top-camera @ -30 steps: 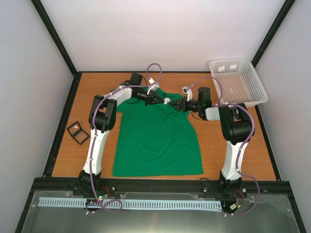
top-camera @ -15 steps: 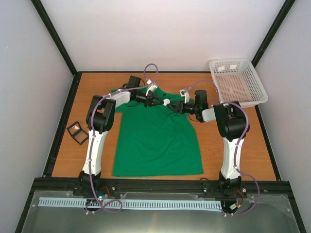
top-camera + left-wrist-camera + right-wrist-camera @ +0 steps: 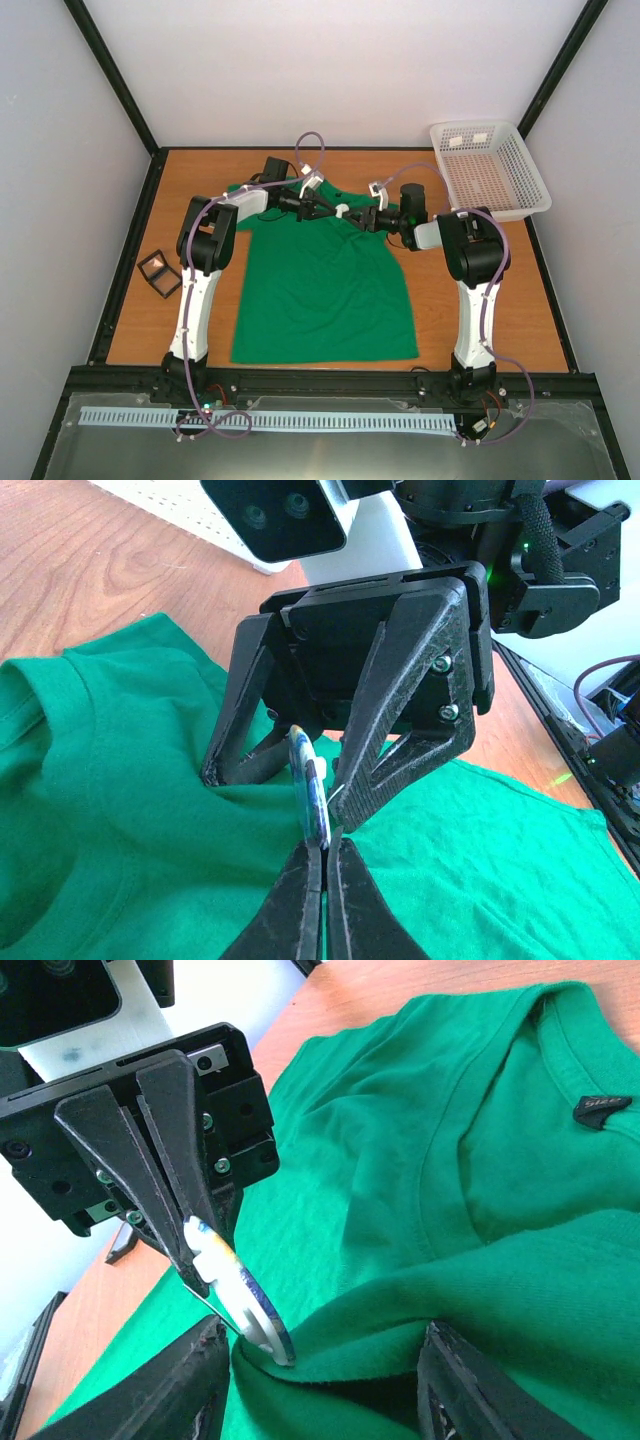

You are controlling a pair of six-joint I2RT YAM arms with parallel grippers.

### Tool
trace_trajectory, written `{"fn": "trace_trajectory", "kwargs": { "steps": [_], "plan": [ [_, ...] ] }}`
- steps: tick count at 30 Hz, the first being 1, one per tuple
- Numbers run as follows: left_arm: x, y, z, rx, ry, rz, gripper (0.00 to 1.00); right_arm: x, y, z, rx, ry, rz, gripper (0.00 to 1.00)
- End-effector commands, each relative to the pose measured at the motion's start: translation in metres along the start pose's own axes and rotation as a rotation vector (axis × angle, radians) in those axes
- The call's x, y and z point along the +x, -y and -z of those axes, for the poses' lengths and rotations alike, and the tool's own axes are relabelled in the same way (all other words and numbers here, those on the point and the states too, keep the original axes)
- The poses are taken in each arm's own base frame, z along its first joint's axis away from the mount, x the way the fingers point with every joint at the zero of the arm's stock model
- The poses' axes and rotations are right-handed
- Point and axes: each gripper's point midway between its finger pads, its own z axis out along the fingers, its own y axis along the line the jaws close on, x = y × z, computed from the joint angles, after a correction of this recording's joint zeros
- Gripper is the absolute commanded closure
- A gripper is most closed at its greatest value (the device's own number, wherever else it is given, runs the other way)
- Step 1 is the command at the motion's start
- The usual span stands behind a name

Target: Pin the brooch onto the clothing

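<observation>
The green T-shirt [image 3: 320,290] lies flat on the table, collar at the far side. My left gripper [image 3: 333,208] is shut on the small round brooch [image 3: 310,800], held edge-on with its lower rim touching the shirt [image 3: 120,810]. The brooch's whitish back and pin show in the right wrist view [image 3: 240,1300]. My right gripper [image 3: 358,216] faces the left one, open. Its fingertips [image 3: 200,1380] press on the shirt [image 3: 420,1160] with a raised fold bunched between them, right under the brooch. The dark collar label [image 3: 600,1108] lies beyond.
A white mesh basket [image 3: 490,170] stands at the far right corner. A small black square-framed case [image 3: 160,272] lies on the table left of the shirt. The wooden table [image 3: 500,300] shows on both sides of the shirt.
My right arm has moved only slightly left. The left gripper has barely moved and still holds the brooch.
</observation>
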Motion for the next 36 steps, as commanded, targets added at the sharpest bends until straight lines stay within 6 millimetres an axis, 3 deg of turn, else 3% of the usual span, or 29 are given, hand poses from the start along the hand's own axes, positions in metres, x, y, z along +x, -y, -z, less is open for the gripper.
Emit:
{"fn": "trace_trajectory", "kwargs": {
  "steps": [1, 14, 27, 36],
  "plan": [
    [-0.033, 0.021, 0.010, 0.030, 0.039, -0.089, 0.99, -0.006, 0.002, -0.003, -0.008, 0.017, 0.013, 0.50],
    [-0.034, 0.025, 0.002, 0.019, 0.032, -0.097, 0.99, -0.015, 0.014, -0.004, 0.052, 0.062, -0.047, 0.50],
    [-0.035, 0.030, -0.006, 0.021, 0.014, -0.111, 0.99, -0.018, 0.003, -0.016, 0.038, 0.059, -0.056, 0.50],
    [-0.037, 0.033, -0.006, 0.020, 0.013, -0.125, 0.99, -0.014, 0.008, -0.018, 0.049, 0.054, -0.071, 0.52]
  ]
}}
